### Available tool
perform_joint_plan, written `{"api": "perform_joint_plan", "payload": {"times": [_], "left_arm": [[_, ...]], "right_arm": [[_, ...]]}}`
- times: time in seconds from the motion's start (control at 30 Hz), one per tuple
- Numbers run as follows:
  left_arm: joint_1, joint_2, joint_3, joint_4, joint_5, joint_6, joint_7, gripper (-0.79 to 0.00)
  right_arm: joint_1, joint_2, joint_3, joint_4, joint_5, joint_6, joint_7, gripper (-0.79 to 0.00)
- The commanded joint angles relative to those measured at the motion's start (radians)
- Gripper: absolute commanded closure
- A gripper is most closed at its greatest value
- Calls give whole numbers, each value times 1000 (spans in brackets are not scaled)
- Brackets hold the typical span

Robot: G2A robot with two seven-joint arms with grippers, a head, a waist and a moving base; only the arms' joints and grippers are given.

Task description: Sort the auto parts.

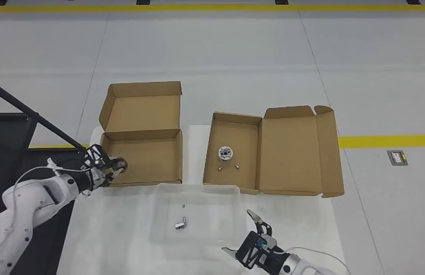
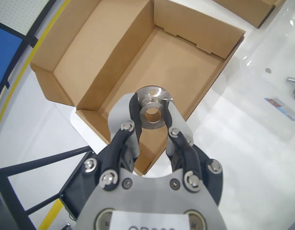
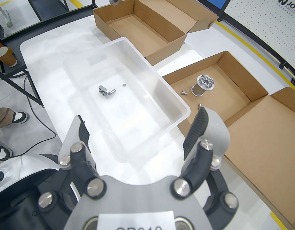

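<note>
One flanged bushing (image 2: 152,118) sits clamped in the left gripper (image 2: 151,107) over the left box (image 2: 181,68) edge, evidently for release there. Right gripper (image 3: 141,118) is spread wide, holding nothing.

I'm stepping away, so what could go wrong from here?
The left pincer grips the round flanged metal part by its narrow hub; it could slip. It hangs near the side wall of the brown cardboard box, so a release might clip that wall and bounce onto the white table.
</note>
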Motion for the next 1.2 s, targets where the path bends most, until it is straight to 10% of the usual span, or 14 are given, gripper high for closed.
{"api": "perform_joint_plan", "payload": {"times": [0.0,0.57,1.17], "left_arm": [[-64,-26,46,73,-18,-27,-17,0],[-468,-261,363,555,22,-180,-64,0],[-613,-424,485,821,30,-286,-103,0]], "right_arm": [[0,0,0,0,0,0,0,-785],[0,0,0,0,0,0,0,-785],[0,0,0,0,0,0,0,-785]]}}
